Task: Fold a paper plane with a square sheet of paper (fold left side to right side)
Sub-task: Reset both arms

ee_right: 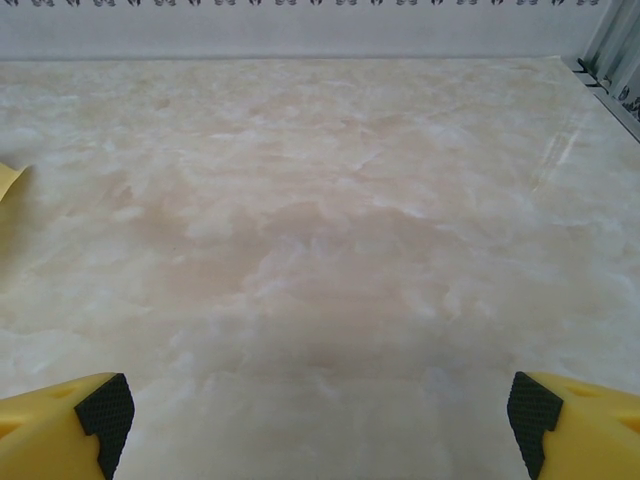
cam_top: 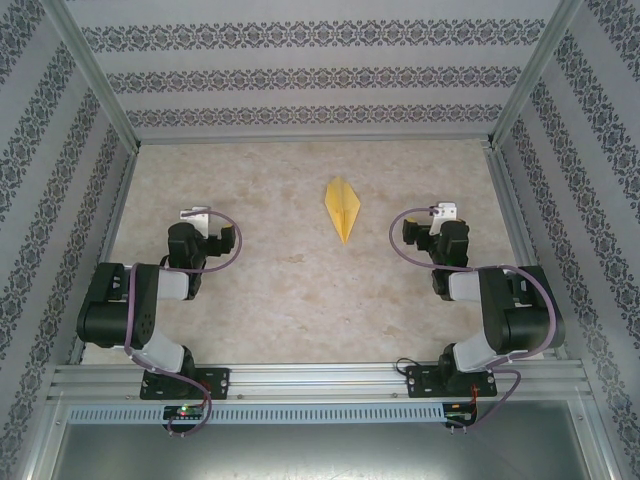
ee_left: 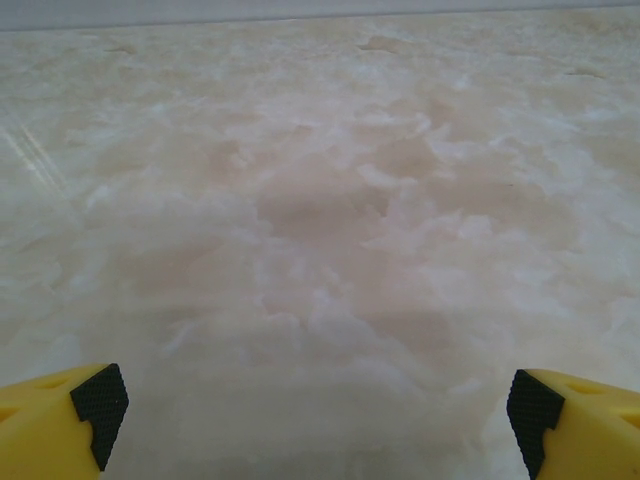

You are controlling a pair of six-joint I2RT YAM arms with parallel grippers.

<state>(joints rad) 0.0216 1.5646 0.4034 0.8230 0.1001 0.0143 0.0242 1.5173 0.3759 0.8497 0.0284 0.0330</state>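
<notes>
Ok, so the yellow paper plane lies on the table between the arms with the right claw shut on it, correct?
Not quite. The paper plane does lie on the table between the arms, but the right claw is open and empty: the right wrist view shows bare table between its fingers, and the top external view shows the plane apart from it.

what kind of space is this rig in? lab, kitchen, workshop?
Probably a purpose-built robot test cell, not a lived-in room: beige marble-pattern tabletop, striped floral-wallpaper panel walls on three sides, aluminium extrusion rail at the near edge, slim yellow folded paper plane mid-table.
</notes>
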